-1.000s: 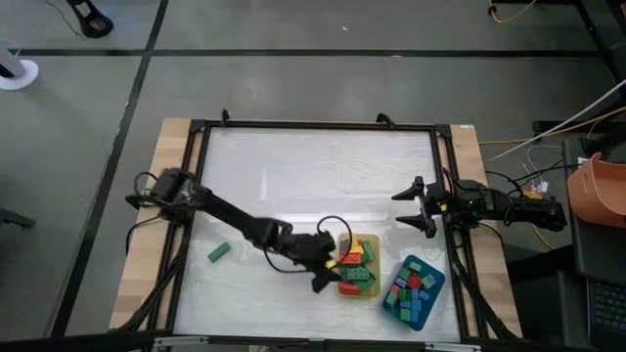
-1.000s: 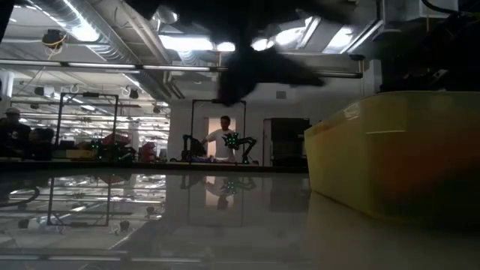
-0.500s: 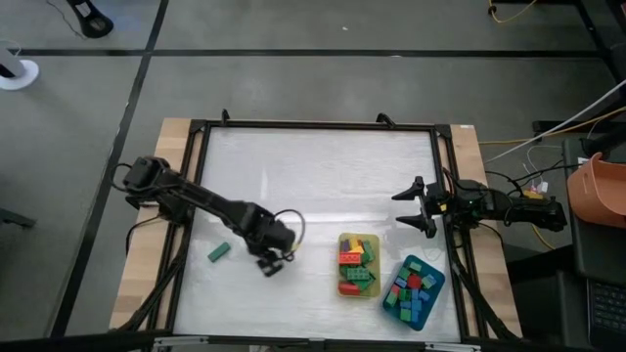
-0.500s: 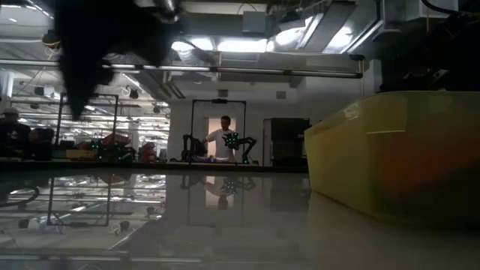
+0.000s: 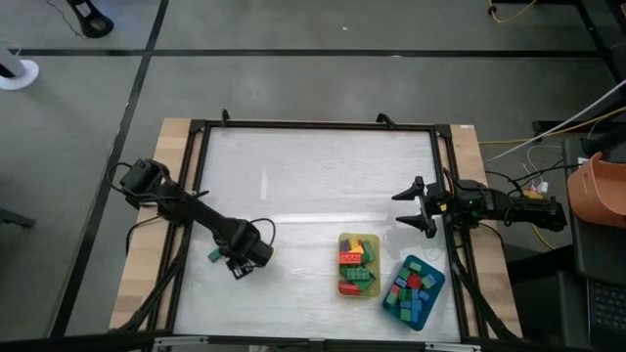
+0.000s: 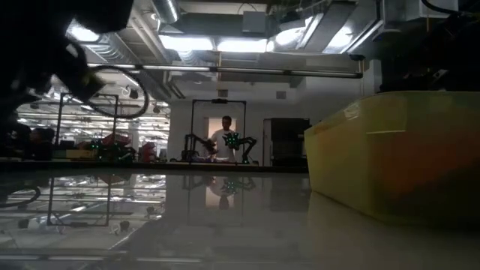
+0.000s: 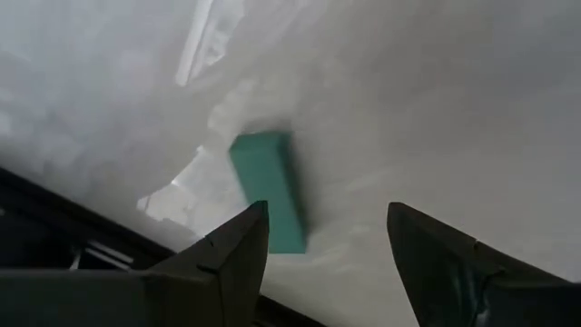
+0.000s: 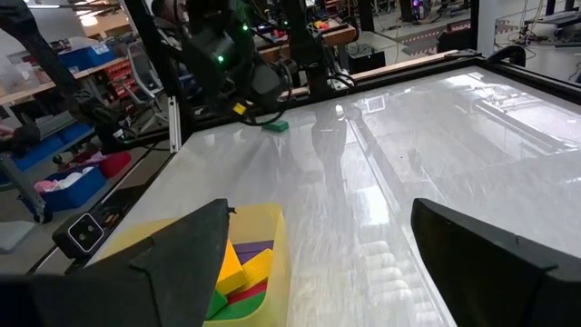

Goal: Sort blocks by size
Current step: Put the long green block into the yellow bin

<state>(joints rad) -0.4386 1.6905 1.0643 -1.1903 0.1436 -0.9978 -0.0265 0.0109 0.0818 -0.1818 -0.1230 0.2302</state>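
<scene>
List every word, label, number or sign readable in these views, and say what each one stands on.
None can be read.
The yellow rectangular plastic tray and the teal rectangular plastic tray carry no visible lettering.
The lone green rectangular plastic block shows a plain face.
The small coloured plastic bricks in the trays are too small to show any marks.
Room fixtures behind the white table are too distant to read.

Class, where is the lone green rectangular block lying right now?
In the high view, the green rectangular plastic block lies alone on the table's left side, just beside the open left end effector, well apart from the yellow rectangular tray.
</scene>
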